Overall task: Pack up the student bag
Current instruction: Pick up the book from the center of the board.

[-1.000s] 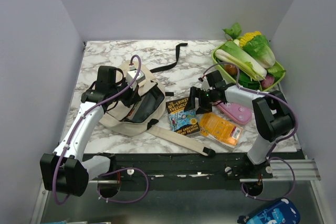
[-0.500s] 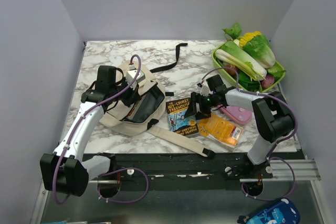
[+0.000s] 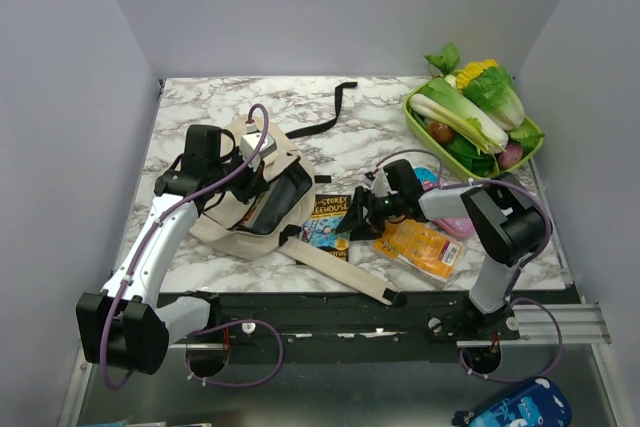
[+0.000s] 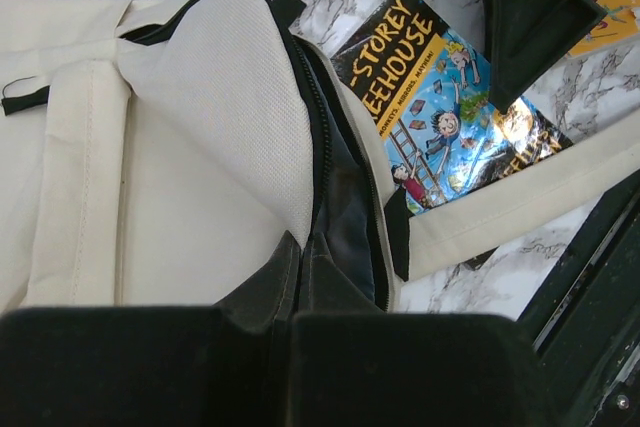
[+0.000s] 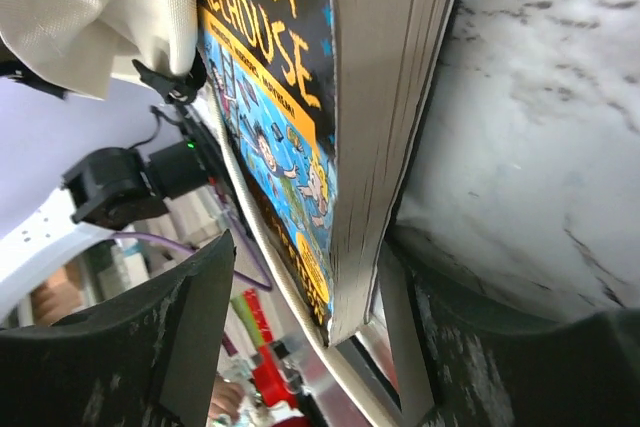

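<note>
Right wrist view, entry one: right gripper [image 5: 300, 347], jaws apart, straddling the edge of a paperback book [image 5: 265, 137]. One finger stands off the cover with a gap showing and the other sits against the back. Not yet clamped.

Entry two: left gripper [image 4: 292, 337], jaws together, pinched on the zip rim of the student bag [image 4: 200, 147] and propping its mouth open.

Entry three: student bag, lying left of centre on the marble table [image 3: 200, 107], mouth facing the book just beside it. Its long strap [image 3: 340, 272] trails toward the near edge, crossing the book's corner.

Handling, by judgement: soft, light and limp. The mouth likely sags shut if released. Best taken at the stiffer zip rim or black trim, not the loose panel.

Entry four: orange packet [image 3: 420, 245], just right of the book.
</note>
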